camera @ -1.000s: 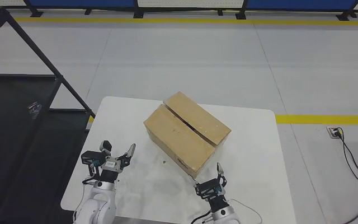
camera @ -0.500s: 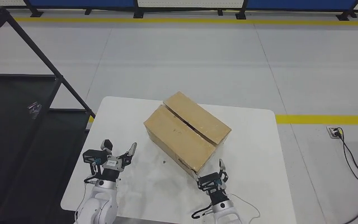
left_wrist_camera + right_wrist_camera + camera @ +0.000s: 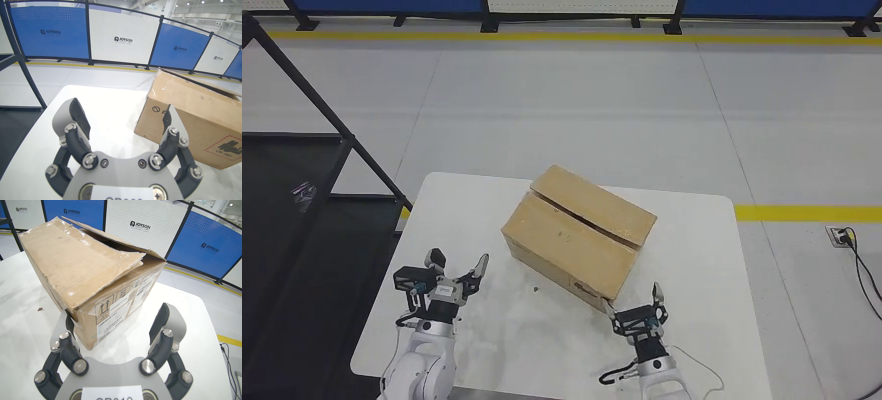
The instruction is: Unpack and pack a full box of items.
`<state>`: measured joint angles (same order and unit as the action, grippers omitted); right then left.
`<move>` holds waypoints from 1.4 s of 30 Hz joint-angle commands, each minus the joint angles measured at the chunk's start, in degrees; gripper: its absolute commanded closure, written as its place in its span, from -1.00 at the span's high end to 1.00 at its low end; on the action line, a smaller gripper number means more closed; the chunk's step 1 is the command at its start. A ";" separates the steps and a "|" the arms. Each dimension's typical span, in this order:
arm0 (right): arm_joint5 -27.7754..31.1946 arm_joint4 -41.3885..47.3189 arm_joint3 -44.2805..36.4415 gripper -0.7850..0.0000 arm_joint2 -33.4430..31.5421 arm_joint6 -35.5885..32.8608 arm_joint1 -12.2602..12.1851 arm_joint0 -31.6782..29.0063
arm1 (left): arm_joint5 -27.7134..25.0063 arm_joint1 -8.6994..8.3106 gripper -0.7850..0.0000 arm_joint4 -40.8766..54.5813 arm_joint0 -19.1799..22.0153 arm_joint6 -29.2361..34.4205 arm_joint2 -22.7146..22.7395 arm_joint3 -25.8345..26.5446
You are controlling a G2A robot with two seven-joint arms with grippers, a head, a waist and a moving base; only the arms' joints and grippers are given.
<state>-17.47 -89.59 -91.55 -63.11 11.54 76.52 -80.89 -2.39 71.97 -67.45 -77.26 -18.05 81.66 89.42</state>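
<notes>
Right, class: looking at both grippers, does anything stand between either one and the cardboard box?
Nothing visible does. The open right gripper sits at the cardboard box's near corner, with one finger beside it. Only bare table lies between the open left gripper and the box.

A white table (image 3: 692,250) carries a small brown speck (image 3: 40,309); a black metal rack (image 3: 342,140) stands beside it, yellow floor lines (image 3: 542,36) and blue-and-white fence panels (image 3: 121,37) beyond

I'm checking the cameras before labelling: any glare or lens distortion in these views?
Right wrist view: clear tape on the cardboard box glints; left wrist view: the fence bows, fisheye-like; top view: white table evenly lit, without glare.
</notes>
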 commanded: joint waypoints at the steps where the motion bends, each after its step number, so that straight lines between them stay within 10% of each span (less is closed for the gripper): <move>1: 0.01 -0.28 -0.26 1.00 -0.45 -0.19 0.00 -0.11 | 0.02 0.05 1.00 -0.01 -0.01 -0.06 0.00 -0.06; 42: -0.91 -1.28 0.90 1.00 -6.16 -4.36 1.20 2.82 | -1.48 0.63 1.00 -0.28 -1.02 -0.52 1.54 1.29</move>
<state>-18.33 -90.90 -90.65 -69.19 7.20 77.70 -78.10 -3.91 72.59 -67.77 -78.30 -18.59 83.16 90.75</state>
